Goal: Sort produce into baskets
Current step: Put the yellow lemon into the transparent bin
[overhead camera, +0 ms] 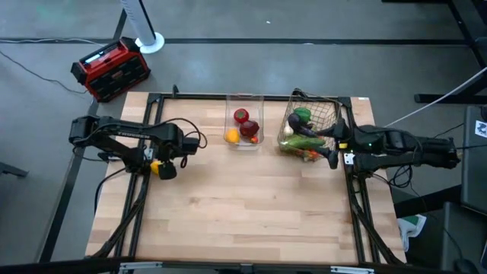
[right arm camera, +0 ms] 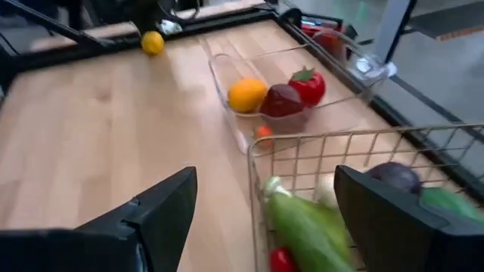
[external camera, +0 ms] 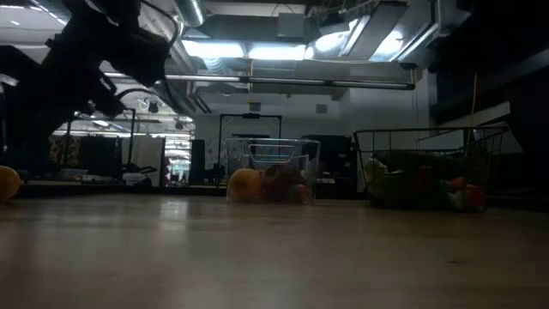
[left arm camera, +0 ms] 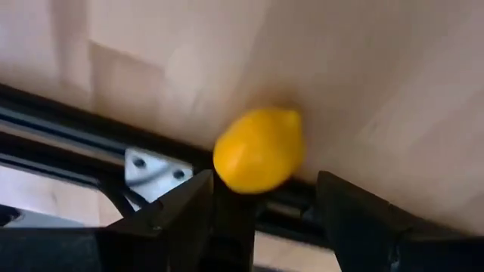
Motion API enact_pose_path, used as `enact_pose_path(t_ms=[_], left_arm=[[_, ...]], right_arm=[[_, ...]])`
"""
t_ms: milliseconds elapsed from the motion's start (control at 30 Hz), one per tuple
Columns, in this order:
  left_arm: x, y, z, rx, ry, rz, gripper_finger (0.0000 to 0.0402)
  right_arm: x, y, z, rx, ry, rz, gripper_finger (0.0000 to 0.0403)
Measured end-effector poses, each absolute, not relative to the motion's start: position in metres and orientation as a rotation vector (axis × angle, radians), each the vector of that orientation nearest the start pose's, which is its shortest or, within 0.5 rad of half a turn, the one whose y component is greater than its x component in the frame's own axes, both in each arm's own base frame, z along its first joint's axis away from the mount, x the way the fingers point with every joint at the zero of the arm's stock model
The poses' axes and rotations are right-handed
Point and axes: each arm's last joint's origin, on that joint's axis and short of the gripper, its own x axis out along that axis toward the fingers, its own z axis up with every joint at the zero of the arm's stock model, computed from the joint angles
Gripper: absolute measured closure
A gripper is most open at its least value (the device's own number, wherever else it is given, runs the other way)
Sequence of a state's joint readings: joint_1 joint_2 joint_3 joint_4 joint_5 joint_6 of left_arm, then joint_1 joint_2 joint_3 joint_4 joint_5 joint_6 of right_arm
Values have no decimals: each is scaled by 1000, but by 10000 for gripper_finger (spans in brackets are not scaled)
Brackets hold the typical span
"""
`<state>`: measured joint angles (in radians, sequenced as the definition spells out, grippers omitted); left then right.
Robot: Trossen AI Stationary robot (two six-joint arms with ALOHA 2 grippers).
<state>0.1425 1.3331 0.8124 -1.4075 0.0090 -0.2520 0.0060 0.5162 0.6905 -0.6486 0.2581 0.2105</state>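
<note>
A yellow lemon [overhead camera: 156, 166] lies on the wooden table near its left edge; it also shows in the low view [external camera: 7, 183]. My left gripper [left arm camera: 261, 185] is open above it, one finger on either side; I cannot tell if they touch it. The clear plastic bin [overhead camera: 245, 97] at the back centre holds an orange [right arm camera: 247, 94] and red fruit [right arm camera: 308, 85]. The wire basket [overhead camera: 316, 100] to its right holds green vegetables [right arm camera: 302, 223] and an eggplant [right arm camera: 393, 177]. My right gripper [overhead camera: 332, 146] is open and empty over the basket's right side.
A red-black box [overhead camera: 110, 68] stands on the floor beyond the table's far left corner. The black table frame [left arm camera: 83, 136] runs right beside the lemon. Bare wood [overhead camera: 243, 205] fills the table's middle and near half.
</note>
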Motion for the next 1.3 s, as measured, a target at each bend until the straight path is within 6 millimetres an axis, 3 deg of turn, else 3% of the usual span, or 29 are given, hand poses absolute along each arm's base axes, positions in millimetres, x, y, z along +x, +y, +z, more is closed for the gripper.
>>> enact_pose_path(t_ms=[333,733,1033,1300], left_arm=[[160,16,196,-195,1968,119,170],[156,4,189,-119,1995,99,170],[158,4,186,-116,2013,116,170],[169,5,168,-115,2118,127,170]], right_arm=[[96,-6,249,221,358,-259,95],[95,-6,210,225,296,-250,95],[94,-6,196,223,311,-252,95],[94,-6,190,220,331,-254,95]])
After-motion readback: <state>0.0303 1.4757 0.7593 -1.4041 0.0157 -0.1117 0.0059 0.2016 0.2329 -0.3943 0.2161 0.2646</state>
